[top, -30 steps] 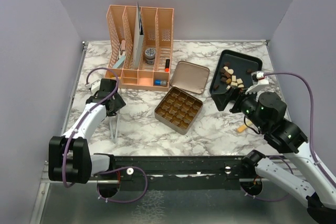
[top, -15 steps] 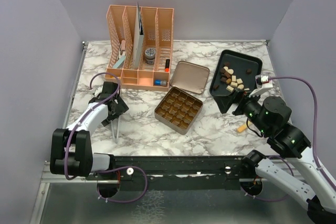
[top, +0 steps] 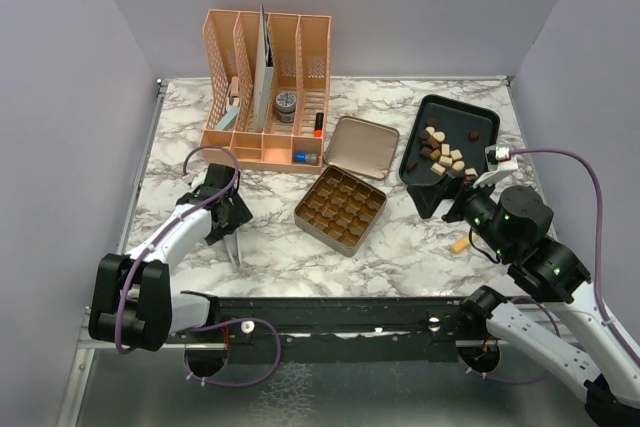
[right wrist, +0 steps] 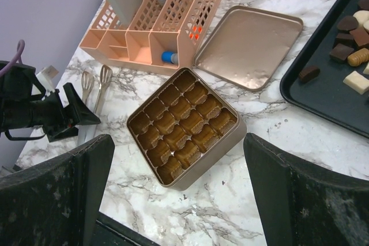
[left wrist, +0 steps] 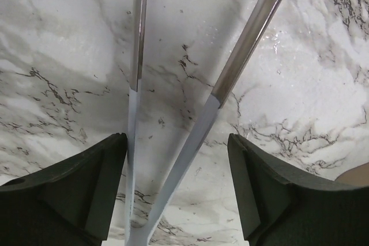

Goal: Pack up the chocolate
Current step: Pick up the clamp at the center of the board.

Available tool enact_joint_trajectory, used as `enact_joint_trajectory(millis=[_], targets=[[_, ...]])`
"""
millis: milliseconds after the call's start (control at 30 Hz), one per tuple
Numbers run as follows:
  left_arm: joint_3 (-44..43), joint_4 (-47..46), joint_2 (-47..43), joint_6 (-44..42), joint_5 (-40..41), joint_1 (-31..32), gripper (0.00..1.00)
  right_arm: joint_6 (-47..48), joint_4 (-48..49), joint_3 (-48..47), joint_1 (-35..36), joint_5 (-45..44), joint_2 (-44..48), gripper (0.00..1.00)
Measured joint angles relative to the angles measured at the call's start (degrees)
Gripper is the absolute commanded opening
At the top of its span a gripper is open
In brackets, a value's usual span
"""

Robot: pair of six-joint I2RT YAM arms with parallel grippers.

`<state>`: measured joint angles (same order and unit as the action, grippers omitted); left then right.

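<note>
No word, number or brand can be read in any view. The top of the small round tin (top: 286, 102) in the pink organizer (top: 300, 67) looks mottled, perhaps print, but it is too small to tell. The gold tin (right wrist: 210, 156) and its lid (right wrist: 248, 47) show plain metal.

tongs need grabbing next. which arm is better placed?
Left, most likely. The left gripper straddles the tongs, one finger on each side, with a gap still showing. The right gripper hangs open by the tray, with the tin between it and the tongs.
</note>
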<state>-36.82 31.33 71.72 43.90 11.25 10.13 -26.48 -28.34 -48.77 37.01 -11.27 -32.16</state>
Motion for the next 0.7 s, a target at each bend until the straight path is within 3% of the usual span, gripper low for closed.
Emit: enact_joint_trajectory(millis=[300,700], targets=[[-2.8,-1.2,2.9,-5.4,1.1,0.6,0.83,0.6,0.0,0.2,0.0,0.0,0.8,1.0],[-3.6,-2.1,7.3,-8.2,1.6,0.6,0.74,3.6,1.4,1.1,0.0,0.2,5.0,1.0]])
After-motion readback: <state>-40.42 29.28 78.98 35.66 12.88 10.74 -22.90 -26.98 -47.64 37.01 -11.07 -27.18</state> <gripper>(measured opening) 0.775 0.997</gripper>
